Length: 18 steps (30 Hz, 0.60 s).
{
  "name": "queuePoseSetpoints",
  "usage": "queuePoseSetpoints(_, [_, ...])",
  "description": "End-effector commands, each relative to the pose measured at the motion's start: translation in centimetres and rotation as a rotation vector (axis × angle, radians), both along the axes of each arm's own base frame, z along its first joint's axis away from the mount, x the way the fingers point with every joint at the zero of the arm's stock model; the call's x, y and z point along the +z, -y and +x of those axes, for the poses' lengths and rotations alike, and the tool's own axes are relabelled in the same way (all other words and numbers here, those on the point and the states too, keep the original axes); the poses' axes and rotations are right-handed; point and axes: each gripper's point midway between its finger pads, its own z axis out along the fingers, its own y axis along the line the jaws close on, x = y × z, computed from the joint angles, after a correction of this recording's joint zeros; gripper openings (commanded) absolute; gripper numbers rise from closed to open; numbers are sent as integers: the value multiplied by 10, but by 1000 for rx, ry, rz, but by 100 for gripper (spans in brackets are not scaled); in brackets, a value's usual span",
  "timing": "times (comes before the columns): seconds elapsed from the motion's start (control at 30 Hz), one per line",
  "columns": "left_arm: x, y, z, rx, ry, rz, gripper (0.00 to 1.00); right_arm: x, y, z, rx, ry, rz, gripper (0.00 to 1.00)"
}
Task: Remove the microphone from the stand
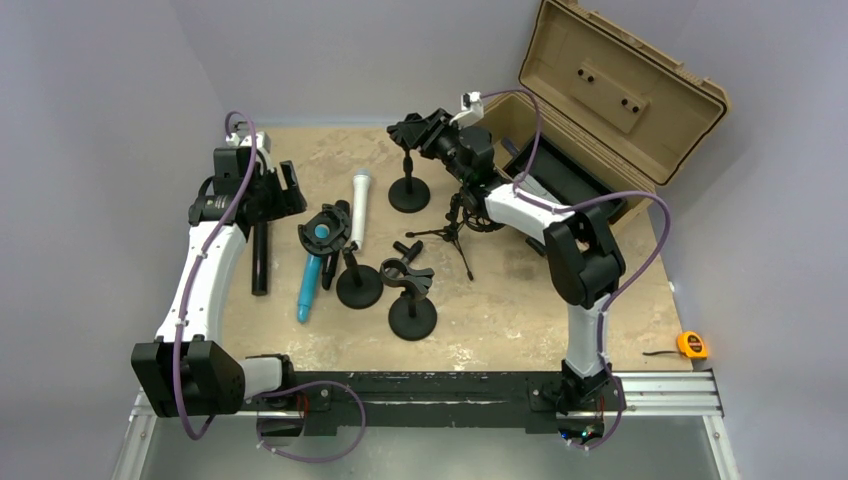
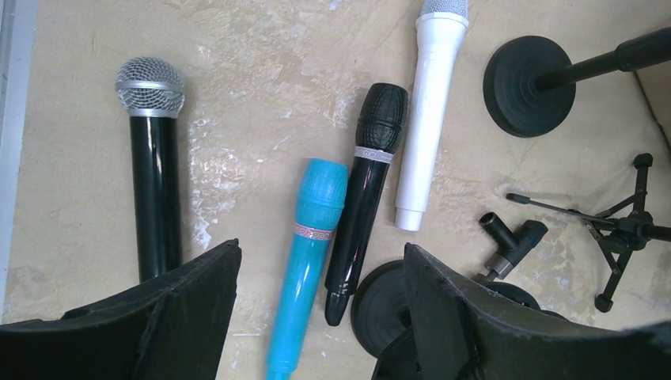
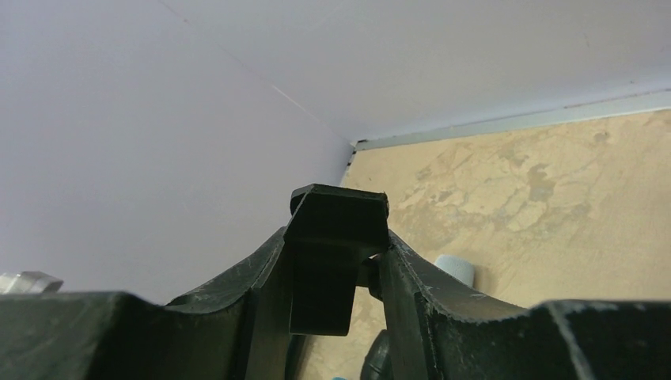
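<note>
**Right arm stretched to the far stand, left arm held over a row of microphones.**
The right arm [image 1: 570, 250] reaches far and leftward, the right pincer [image 1: 408, 130] closed on the clip [image 3: 336, 237] atop the far stand [image 1: 409, 180]. The left arm [image 1: 205, 270] rises along the left side of the surface [image 1: 500, 300], the left pincer [image 1: 283, 188] open above four microphones: silver-grilled black [image 2: 154, 198], white [image 2: 427, 119], all-black [image 2: 365, 198] and teal [image 2: 308, 261]. The teal and all-black ones lie beside the middle stand [image 1: 358, 288], but its clip holds neither. The left fingers [image 2: 475, 317] cut off its base.
</note>
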Motion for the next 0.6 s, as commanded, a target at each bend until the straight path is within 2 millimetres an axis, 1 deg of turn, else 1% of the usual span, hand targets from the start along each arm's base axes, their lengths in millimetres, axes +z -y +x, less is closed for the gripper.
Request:
queuePoseSetpoints(0.0, [13,-1,5,6,59,-2,73,-149,26,-4,-54,-307,-260,39])
queuePoseSetpoints(0.17, [13,-2,5,7,59,-2,73,-156,27,-1,-58,-313,-273,40])
queuePoseSetpoints(0.3, [12,-1,5,6,58,-3,73,-148,27,5,-60,-294,-283,42])
queuePoseSetpoints(0.43, [13,-1,5,5,59,-4,73,-126,23,8,-47,-247,-287,49])
queuePoseSetpoints(0.57, [12,-1,5,4,60,-4,73,-91,13,10,6,-173,-290,57])
